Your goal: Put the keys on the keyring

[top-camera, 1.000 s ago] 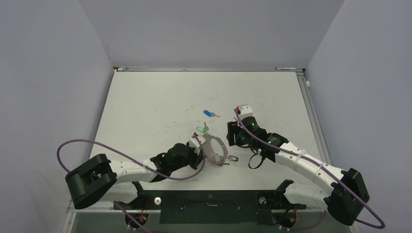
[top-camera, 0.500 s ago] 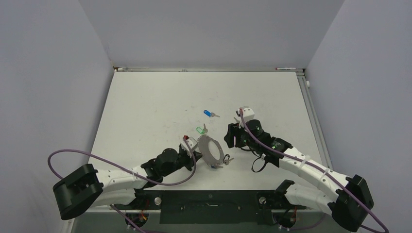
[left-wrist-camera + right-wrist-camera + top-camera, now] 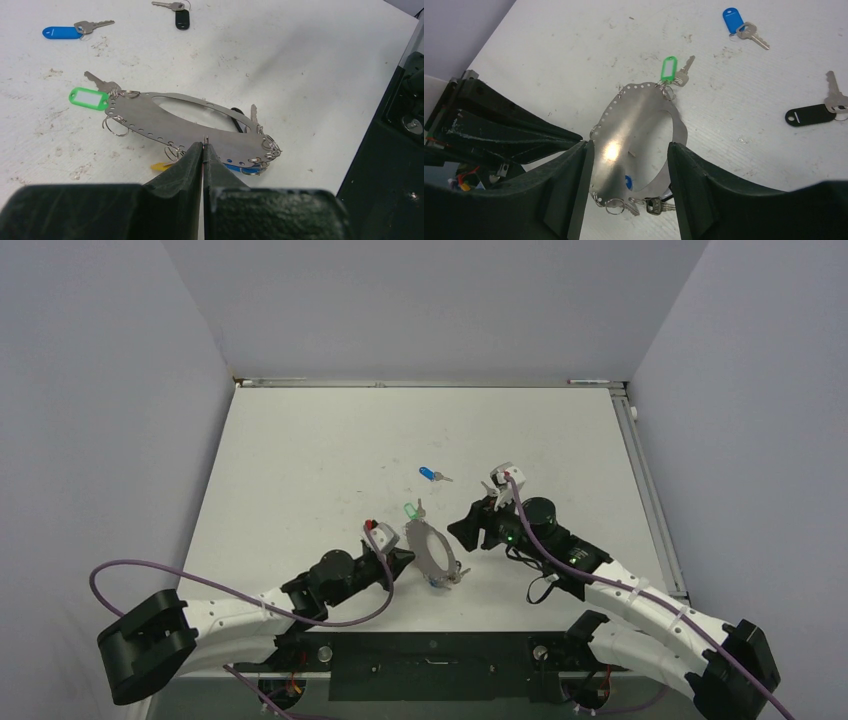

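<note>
The keyring [image 3: 190, 125] is a flat grey metal ring with small holes and split rings along its rim. My left gripper [image 3: 202, 145] is shut on its near edge and holds it tilted over the table [image 3: 300, 460]. A green-tagged key [image 3: 90, 97] hangs at its far end, and a yellow tag [image 3: 161, 166] and a blue one show under its near edge. My right gripper [image 3: 629, 150] is open, with both fingers just short of the keyring [image 3: 624, 130] and touching nothing. A blue-tagged key [image 3: 732, 19] and a black-tagged key [image 3: 809, 116] lie loose on the table.
In the top view the two grippers face each other across the keyring [image 3: 432, 548] near the table's front middle. The loose blue-tagged key [image 3: 430, 475] lies just beyond it. Grey walls close the table on three sides.
My left arm has risen a little, taking the keyring with it. My right gripper has swung up and slightly left until it faces the ring.
</note>
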{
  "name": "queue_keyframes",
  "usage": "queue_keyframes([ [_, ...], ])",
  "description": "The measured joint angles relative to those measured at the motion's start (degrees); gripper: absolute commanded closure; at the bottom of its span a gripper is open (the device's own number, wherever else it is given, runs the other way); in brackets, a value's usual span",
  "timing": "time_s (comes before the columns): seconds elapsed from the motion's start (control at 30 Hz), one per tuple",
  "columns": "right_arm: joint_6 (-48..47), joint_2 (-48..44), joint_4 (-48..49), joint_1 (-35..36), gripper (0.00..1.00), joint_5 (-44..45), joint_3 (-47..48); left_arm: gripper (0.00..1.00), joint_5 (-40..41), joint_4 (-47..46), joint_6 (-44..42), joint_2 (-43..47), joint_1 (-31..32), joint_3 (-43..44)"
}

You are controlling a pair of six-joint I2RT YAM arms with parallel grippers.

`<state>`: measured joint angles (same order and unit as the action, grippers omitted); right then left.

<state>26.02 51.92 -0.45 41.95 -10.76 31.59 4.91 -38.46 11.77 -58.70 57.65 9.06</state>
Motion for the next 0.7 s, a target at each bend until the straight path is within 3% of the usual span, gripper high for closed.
queue_keyframes([
  [0.37,-0.70,1.03,9.75,1.29,0.43,-7.39,-4.87,1.00,0.90,1.18,-0.31,8.63,-0.02,-0.42],
  [0.7,-6.34,3.80,14.36,19.71,0.35,3.39,-6.56,1.00,1.51,1.84,-0.35,6.10,-0.02,-0.37],
])
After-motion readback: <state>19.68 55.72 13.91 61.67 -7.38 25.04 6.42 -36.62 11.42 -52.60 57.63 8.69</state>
